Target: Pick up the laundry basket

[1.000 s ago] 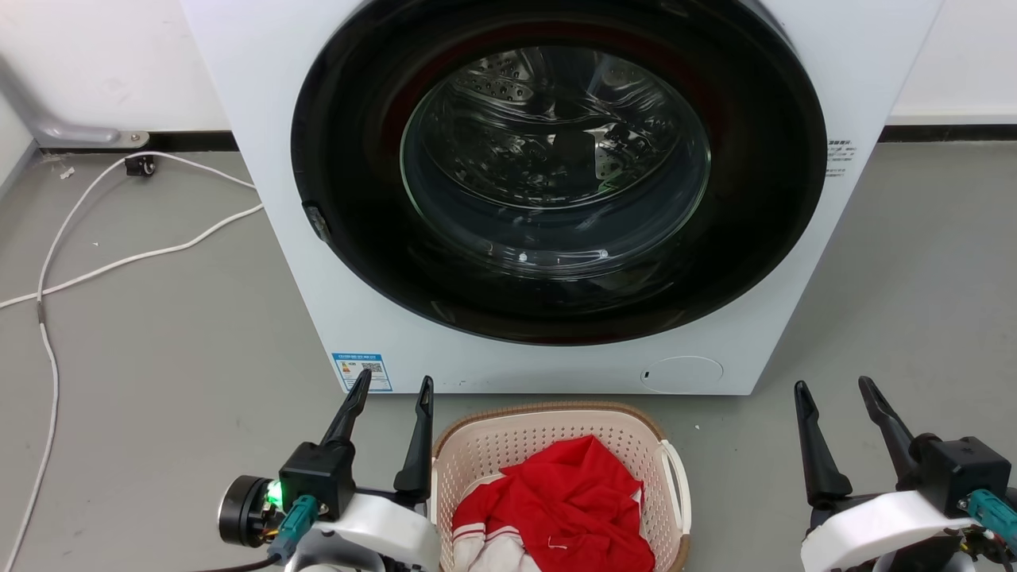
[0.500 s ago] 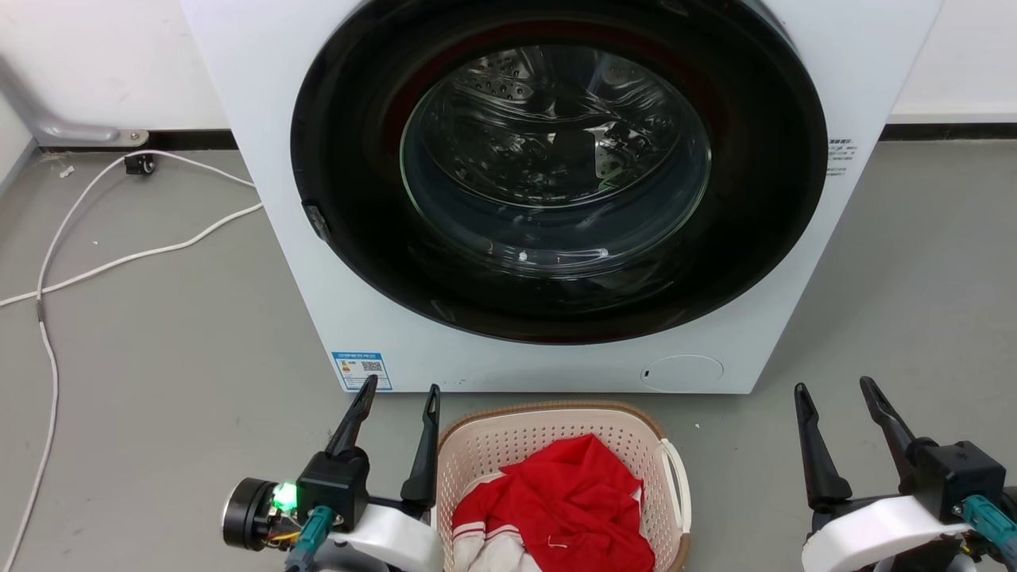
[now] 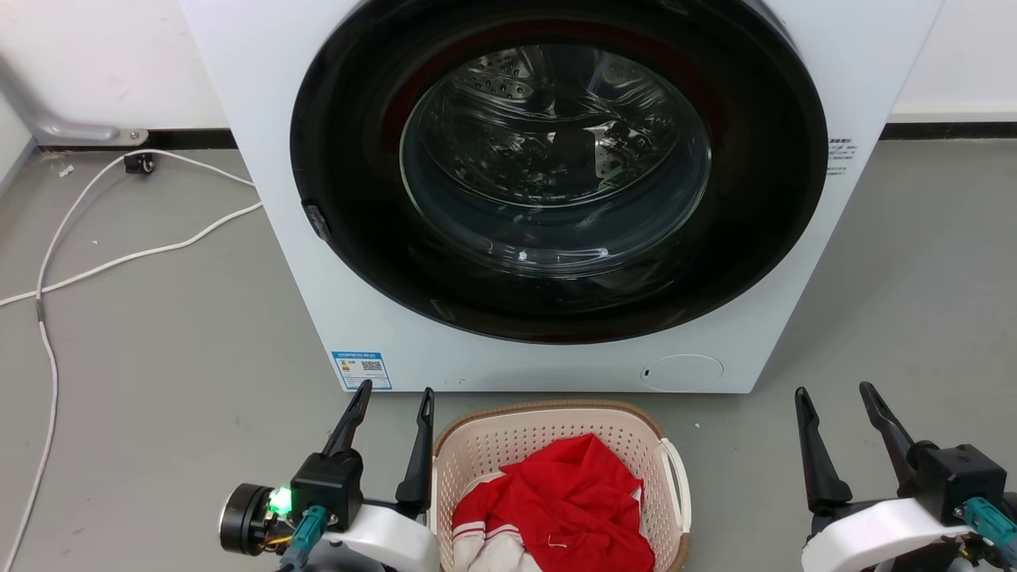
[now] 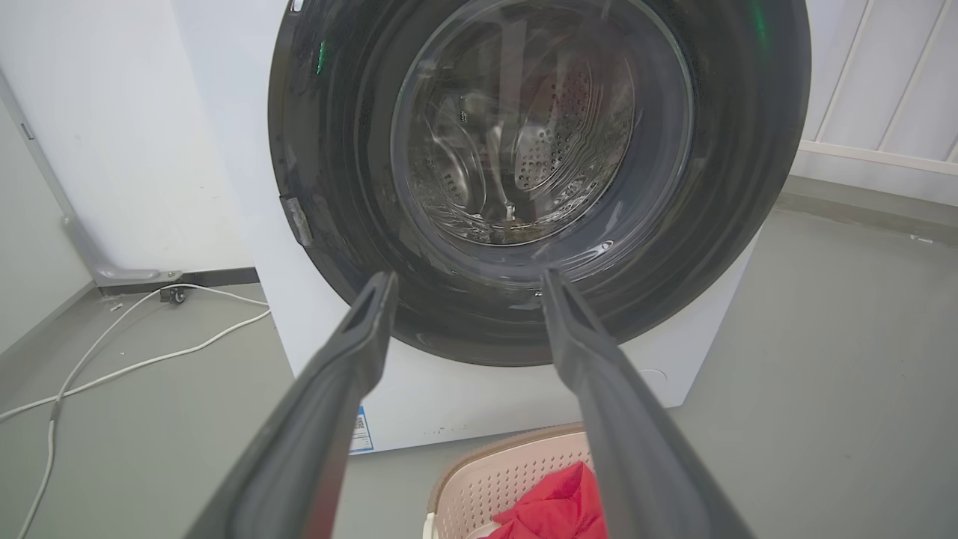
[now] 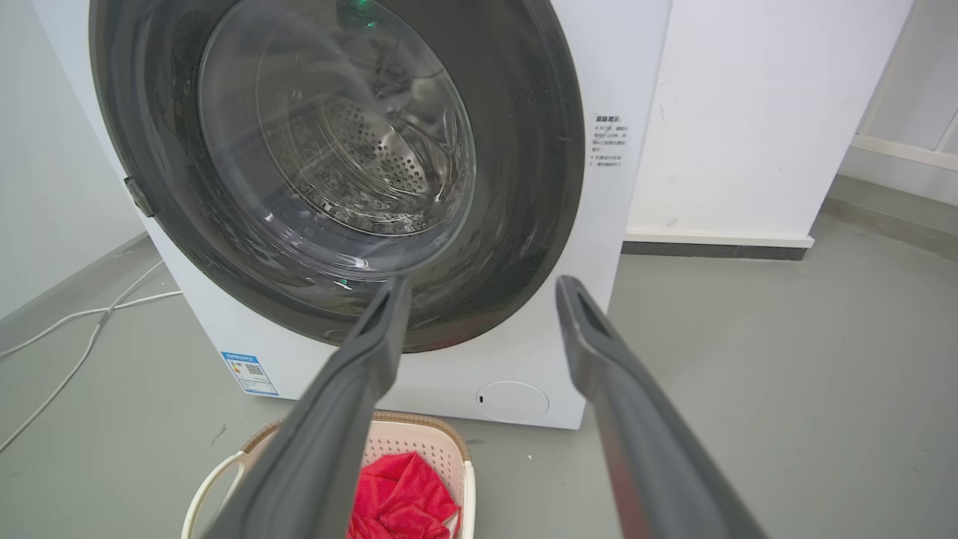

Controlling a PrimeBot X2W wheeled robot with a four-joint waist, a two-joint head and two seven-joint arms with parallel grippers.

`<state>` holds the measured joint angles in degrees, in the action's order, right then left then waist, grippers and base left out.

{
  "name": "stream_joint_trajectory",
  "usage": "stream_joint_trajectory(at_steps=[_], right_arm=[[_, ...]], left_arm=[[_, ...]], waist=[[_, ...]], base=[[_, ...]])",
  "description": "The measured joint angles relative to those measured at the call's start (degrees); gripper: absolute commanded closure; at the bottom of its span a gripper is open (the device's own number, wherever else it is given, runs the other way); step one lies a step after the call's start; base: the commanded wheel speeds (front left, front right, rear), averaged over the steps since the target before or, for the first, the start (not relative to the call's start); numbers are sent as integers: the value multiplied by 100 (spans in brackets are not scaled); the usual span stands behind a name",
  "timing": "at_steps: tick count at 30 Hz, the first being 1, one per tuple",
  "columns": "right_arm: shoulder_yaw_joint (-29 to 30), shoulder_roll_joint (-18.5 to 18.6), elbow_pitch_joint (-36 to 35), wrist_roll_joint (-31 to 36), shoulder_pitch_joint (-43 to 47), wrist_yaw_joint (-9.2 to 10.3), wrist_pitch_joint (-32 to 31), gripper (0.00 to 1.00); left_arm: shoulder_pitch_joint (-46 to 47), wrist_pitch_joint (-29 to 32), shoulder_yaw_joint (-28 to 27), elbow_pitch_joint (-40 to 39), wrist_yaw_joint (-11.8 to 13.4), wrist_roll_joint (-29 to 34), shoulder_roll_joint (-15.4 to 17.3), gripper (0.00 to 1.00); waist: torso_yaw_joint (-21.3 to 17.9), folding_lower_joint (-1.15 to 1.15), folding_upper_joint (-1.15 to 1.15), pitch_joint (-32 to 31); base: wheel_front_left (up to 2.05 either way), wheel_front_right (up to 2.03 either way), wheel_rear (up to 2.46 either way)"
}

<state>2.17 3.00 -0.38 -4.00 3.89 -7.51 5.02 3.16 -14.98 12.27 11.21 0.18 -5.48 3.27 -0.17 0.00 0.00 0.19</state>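
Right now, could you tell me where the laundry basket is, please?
In the head view, the laundry basket sits at bottom centre, in front of the washing machine, with the left tool close beside its left rim.

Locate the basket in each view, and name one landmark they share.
Head view: basket at bottom centre, cut by the bottom edge.
Left wrist view: basket at the bottom, just right of centre.
Right wrist view: basket at the bottom, left of centre.
Shared landmark: the blue label, up-left of the basket in every view.
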Motion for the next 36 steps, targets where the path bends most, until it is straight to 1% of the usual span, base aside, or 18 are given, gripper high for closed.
stream_joint_trajectory(at_steps=[9,13,17,23,29,36], right_arm=[[5,0,46,7,-5,0,0,0],[107,-1,134,-32,-51,0,-60,0],[198,-1,326,-76,-167,0,-138,0],[218,-3,713,-96,-551,0,-236,0],[97,-4,1210,-73,-1016,0,-357,0],[-165,-3,2061,-113,-1720,0,-512,0]], left_arm=[[0,-1,-43,16,33,26,-10,0],[55,-2,-64,82,26,-9,-16,0],[274,-9,-98,327,-14,-101,-20,0],[852,-1,-107,1012,-100,-254,-25,0],[1551,188,-102,1795,-210,-450,-26,0],[2324,439,-119,2899,-405,-649,8,0]], waist=[[1,0,0,15],[-1,0,0,134],[-13,0,0,323],[-51,0,0,758],[-101,0,0,1340],[-174,1,0,2076]], base=[[0,0,0],[0,0,0],[0,0,0],[0,0,0],[0,0,0],[0,0,0]])
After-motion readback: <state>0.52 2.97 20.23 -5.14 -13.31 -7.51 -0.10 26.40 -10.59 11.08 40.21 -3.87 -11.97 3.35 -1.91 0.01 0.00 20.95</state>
